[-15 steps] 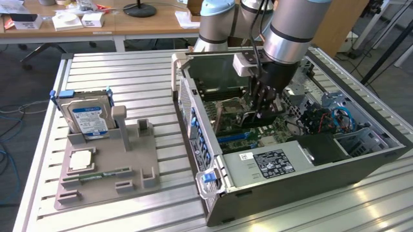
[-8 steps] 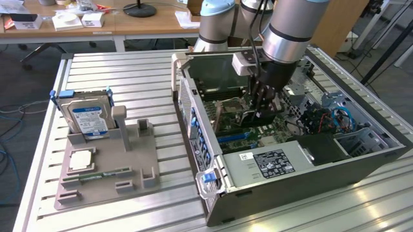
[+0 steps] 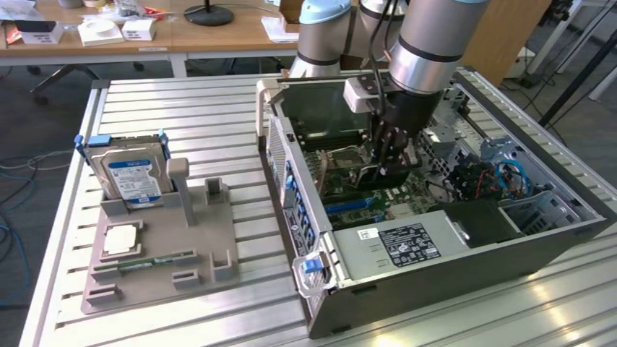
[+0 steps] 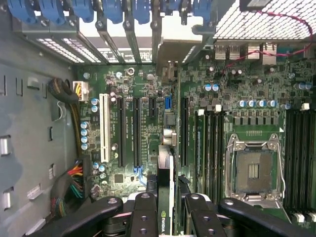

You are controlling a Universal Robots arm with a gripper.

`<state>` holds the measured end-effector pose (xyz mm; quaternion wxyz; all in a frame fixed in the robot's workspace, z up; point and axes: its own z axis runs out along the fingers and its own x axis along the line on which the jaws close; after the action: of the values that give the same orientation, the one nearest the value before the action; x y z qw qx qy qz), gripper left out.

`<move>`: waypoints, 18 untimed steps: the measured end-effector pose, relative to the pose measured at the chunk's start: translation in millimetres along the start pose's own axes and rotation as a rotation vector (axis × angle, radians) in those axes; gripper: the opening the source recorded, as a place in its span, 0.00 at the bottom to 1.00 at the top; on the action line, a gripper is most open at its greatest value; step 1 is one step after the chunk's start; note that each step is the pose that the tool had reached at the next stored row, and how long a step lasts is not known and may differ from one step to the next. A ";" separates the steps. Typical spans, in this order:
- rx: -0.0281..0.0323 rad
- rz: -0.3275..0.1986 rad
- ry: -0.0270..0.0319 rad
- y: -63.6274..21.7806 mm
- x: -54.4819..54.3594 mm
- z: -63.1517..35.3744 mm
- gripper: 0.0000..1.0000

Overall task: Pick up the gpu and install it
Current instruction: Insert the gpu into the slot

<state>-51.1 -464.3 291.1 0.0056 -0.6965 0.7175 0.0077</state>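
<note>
In the exterior view, the arm reaches down into the open computer case (image 3: 540,246), which lies on its side on the slatted bench (image 3: 193,108). The hand (image 3: 391,170) hangs low inside the case, just above the motherboard (image 3: 352,181). A dark flat thing shows between its fingers, seen nearly edge-on; I take it for the gpu (image 3: 378,176), though this view is too crowded to be sure of its outline. On the exterior view's left, well apart from the case, the grey parts holder (image 3: 164,246) carries the hard drive (image 3: 135,177) standing upright and a memory stick (image 3: 144,262) lying flat near its front edge.

In the wrist view, the hand (image 4: 170,210) looks straight down onto the motherboard (image 4: 237,84). Its black fingers (image 4: 143,212) stand partly closed on a thin card seen edge-on, the gpu (image 4: 166,197), with a green logo visible on its face near the fingers. The card is held with its long axis running the same way as the long black expansion slots (image 4: 136,131). Its lower edge appears to sit between two of those slots, near the one beside the memory banks, and I cannot tell whether it is touching the board or hanging just above it. The empty processor socket (image 4: 253,170) lies off to one side, and the blue slot latches (image 4: 113,10) line the case's rear wall beyond the slots' far ends.
</note>
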 end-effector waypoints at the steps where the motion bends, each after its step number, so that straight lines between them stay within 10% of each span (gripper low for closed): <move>1: 0.0000 0.000 0.0001 1.2 0.1 0.0 0.27; 18: -0.0001 0.000 -0.0029 3.3 0.4 16.9 0.27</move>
<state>-54.4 -464.3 274.2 0.0066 -0.6965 0.7175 0.0087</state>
